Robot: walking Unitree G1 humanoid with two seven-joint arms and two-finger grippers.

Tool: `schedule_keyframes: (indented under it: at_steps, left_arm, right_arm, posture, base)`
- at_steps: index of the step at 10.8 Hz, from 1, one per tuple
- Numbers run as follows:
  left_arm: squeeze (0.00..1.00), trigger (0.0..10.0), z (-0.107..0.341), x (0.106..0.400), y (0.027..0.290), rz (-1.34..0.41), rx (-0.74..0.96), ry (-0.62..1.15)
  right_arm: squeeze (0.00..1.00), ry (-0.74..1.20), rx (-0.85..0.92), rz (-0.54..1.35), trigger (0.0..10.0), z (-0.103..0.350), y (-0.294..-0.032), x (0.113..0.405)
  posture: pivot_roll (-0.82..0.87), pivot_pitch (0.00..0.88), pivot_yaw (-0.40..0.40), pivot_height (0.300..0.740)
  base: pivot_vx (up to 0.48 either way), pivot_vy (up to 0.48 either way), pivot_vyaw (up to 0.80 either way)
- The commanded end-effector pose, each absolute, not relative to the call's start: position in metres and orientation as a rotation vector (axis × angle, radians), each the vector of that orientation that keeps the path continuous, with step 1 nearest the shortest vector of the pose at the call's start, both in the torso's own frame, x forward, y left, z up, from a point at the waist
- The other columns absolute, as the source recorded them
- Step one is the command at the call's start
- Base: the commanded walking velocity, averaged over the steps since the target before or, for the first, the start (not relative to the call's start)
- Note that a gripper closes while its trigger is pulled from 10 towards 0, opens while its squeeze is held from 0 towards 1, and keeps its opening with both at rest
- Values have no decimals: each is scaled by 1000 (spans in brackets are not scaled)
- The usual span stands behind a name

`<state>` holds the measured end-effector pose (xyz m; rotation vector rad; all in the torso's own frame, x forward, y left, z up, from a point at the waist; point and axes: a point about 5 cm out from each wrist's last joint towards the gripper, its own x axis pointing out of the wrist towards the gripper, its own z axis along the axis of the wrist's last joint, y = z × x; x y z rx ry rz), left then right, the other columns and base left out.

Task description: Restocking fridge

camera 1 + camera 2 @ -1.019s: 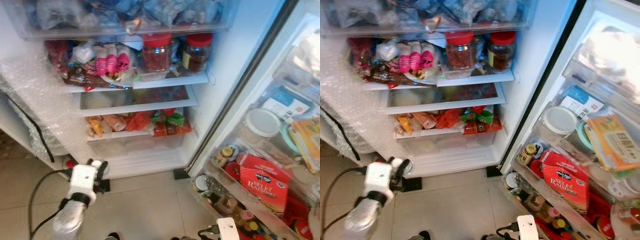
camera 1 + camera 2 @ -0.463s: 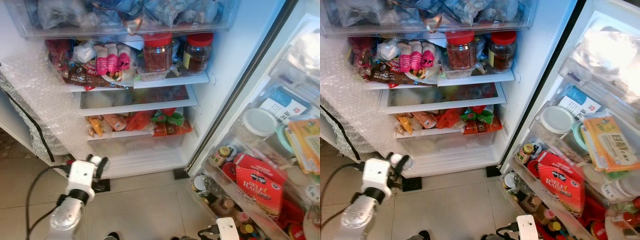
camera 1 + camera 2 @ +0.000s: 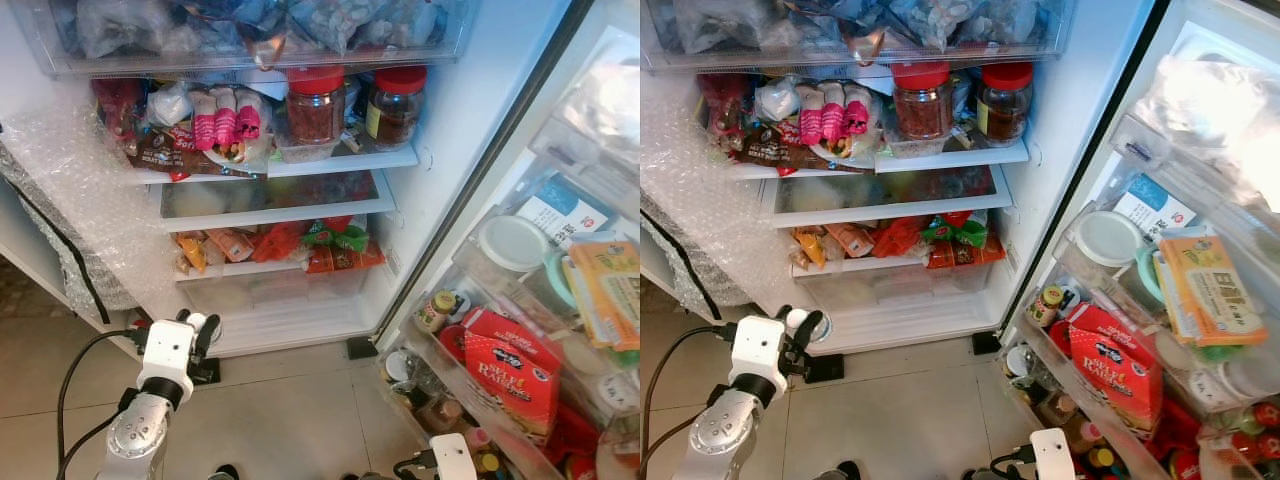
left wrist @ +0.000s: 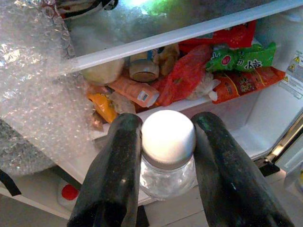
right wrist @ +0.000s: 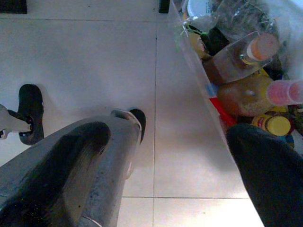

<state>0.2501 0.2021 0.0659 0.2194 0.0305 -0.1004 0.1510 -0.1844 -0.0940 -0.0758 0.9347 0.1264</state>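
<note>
Since a second earlier the left arm had swung slightly inward and steadied, and the head camera had barely moved, though the door shelves (image 3: 1110, 255) sat slightly more to the left in frame; fridge contents looked unchanged. Left gripper (image 4: 163, 156) was clamped on a small clear bottle (image 4: 166, 163) with a white cap (image 4: 168, 132), one finger on each side of the neck, held low at the foot of the open fridge (image 3: 440, 120), near the bottom drawer (image 3: 270, 295). Right gripper (image 5: 165, 156) hung idle over the floor tiles (image 5: 94, 56) beside the door's bottom rack, fingers spread with nothing between them. Probable step: carrying the bottle in to stow it. To do it well: lift clear of the drawer lip, keep the bottle upright, avoid the bubble wrap (image 3: 80, 190) draped on the left wall, and choose a free slot. The snack shelf (image 3: 270, 245) looked full, so the door rack or bottom ledge seemed the better target. Release only once the base is seated.
</note>
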Motion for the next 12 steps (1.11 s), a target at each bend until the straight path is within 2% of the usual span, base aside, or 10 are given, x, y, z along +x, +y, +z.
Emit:
schedule_keyframes:
  at_steps: [1, 4, 8, 10, 12]
  left_arm:
    - [0, 10000, 69, 250, 200, -109, 234, 19]
    - [0, 10000, 69, 250, 200, -108, 234, 21]
    - [0, 10000, 73, 256, 196, -125, 246, 16]
    - [0, 10000, 73, 257, 196, -124, 246, 16]
    - [0, 10000, 73, 257, 195, -131, 258, 16]
  right_arm:
    - [0, 991, -81, 124, 10000, -100, -187, 135]
    - [0, 991, -81, 124, 10000, -100, -187, 135]
    - [0, 993, -76, 129, 10000, -100, -186, 136]
    - [0, 988, -81, 135, 10000, -100, -186, 136]
    - [0, 992, -67, 127, 10000, -100, -185, 135]
  posture:
    - [-117, 188, -59, 740]
    - [-117, 188, -59, 740]
    - [-117, 207, -58, 740]
    - [-118, 207, -58, 740]
    - [-116, 209, -57, 740]
  base:
    - [0, 0, 0]
    - [0, 0, 0]
    - [304, 0, 0]
    - [349, 0, 638]
    - [291, 0, 0]
